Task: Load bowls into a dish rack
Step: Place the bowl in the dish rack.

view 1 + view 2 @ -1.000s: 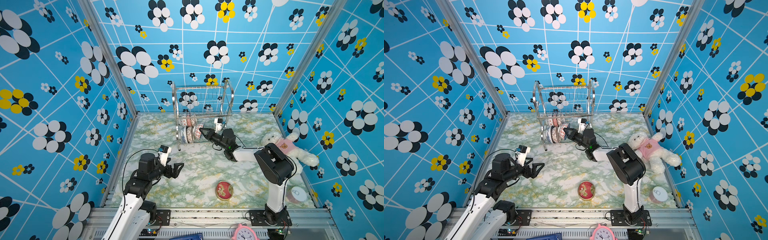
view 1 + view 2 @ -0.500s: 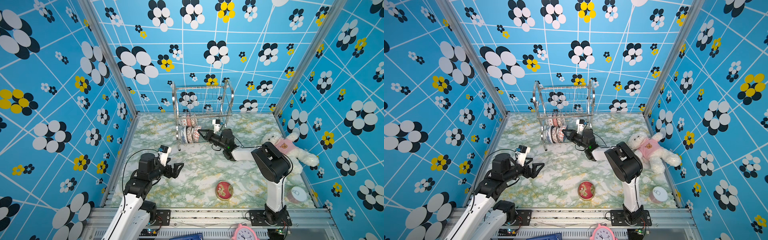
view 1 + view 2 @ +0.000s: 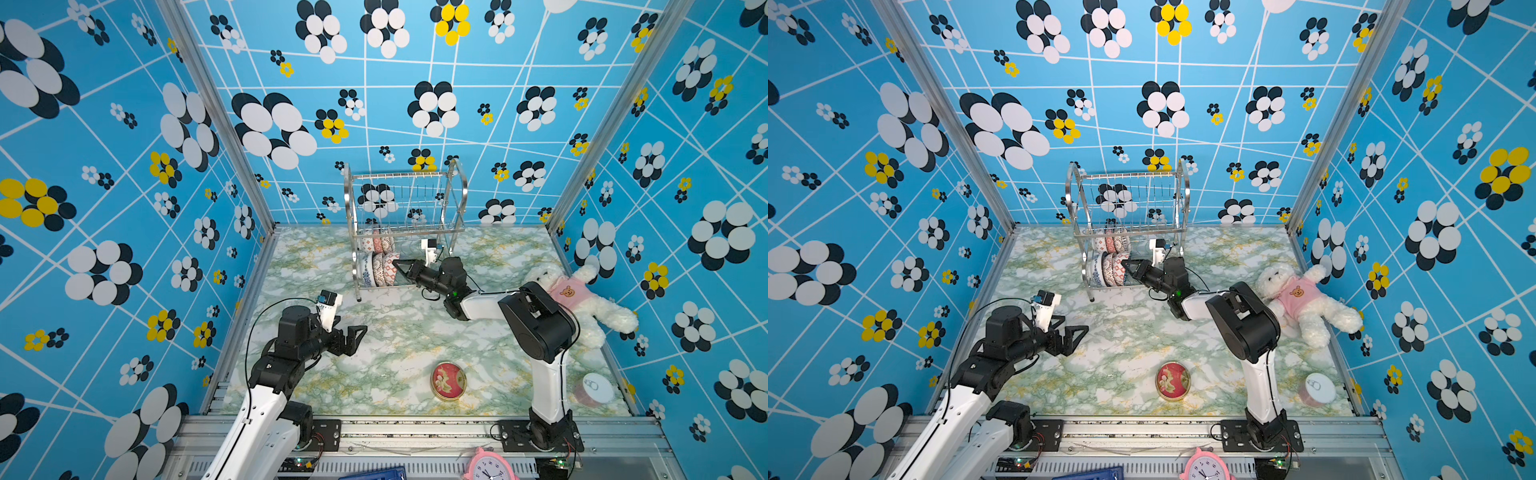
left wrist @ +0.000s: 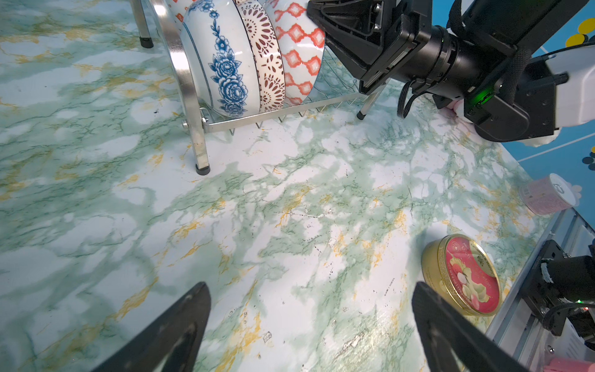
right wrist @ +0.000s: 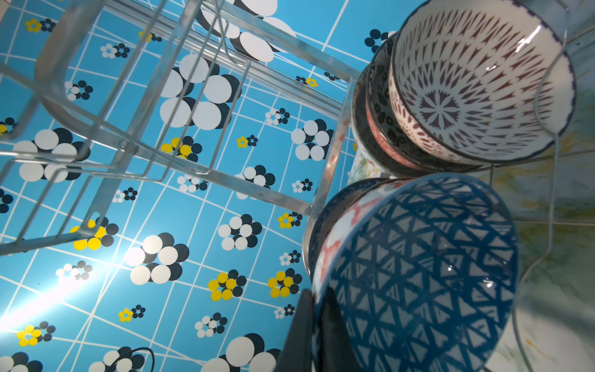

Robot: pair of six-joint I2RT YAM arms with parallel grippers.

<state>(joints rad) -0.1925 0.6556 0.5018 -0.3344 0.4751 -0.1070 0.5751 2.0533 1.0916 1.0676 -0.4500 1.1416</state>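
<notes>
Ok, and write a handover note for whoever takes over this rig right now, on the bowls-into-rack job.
Right claw: shut on the rim of the red-diamond bowl, in the lower tier of the dish rack.
Left claw: open, empty, above the table.
Bowls: all six in the lower tier, two rows of three; none seen on the table.
Left to do: release the last bowl, back the right arm out.

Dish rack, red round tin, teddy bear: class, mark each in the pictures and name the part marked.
dish rack (image 4: 199, 148): left wrist view, on its near steel leg.
red round tin (image 3: 449, 380): a top view, centre of its lid.
teddy bear (image 3: 567, 293): a top view, on its pink shirt.
</notes>
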